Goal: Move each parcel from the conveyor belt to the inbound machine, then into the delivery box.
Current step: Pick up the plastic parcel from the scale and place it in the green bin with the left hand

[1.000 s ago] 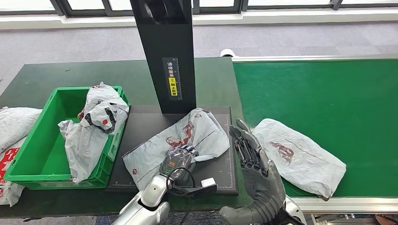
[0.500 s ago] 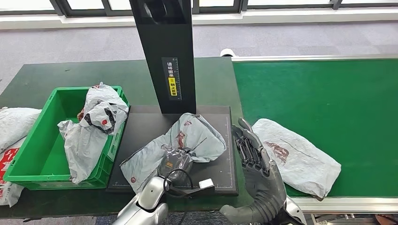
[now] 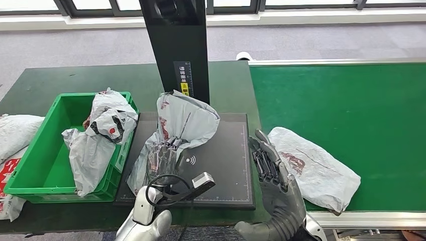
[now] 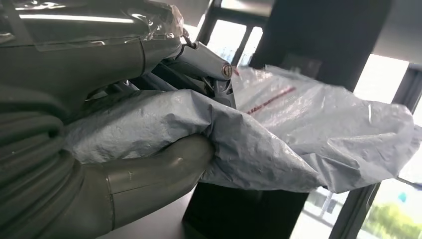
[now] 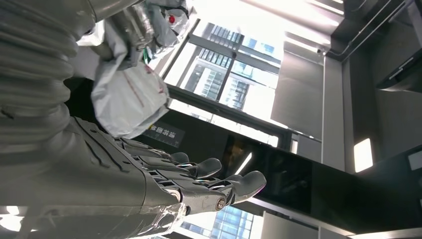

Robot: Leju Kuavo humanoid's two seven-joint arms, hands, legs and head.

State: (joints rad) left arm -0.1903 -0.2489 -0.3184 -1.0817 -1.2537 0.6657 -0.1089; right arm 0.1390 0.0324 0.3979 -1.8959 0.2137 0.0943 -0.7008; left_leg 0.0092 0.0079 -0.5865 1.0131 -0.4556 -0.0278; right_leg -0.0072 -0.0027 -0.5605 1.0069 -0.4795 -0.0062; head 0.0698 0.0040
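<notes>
My left hand (image 3: 162,156) grips a grey plastic parcel (image 3: 180,120) with red print and holds it lifted above the black plate of the inbound machine (image 3: 221,165), its top in front of the machine's black column (image 3: 177,50). In the left wrist view the thumb (image 4: 149,177) and fingers clamp the crumpled parcel (image 4: 278,134). My right hand (image 3: 269,163) stands empty with fingers straight at the plate's right edge; the right wrist view shows its fingers (image 5: 209,179) apart. A second grey parcel (image 3: 314,168) lies on the green conveyor belt (image 3: 351,100), just right of that hand.
A green delivery box (image 3: 47,165) at the left holds two crumpled grey parcels (image 3: 103,130). More parcels (image 3: 12,135) lie on the dark table left of the box. The belt's metal rim (image 3: 351,219) runs along its near edge.
My left hand has lifted the parcel off the machine plate and swung it up and left; the plate's surface now shows. The belt parcel has shifted slightly left. My right hand has barely moved.
</notes>
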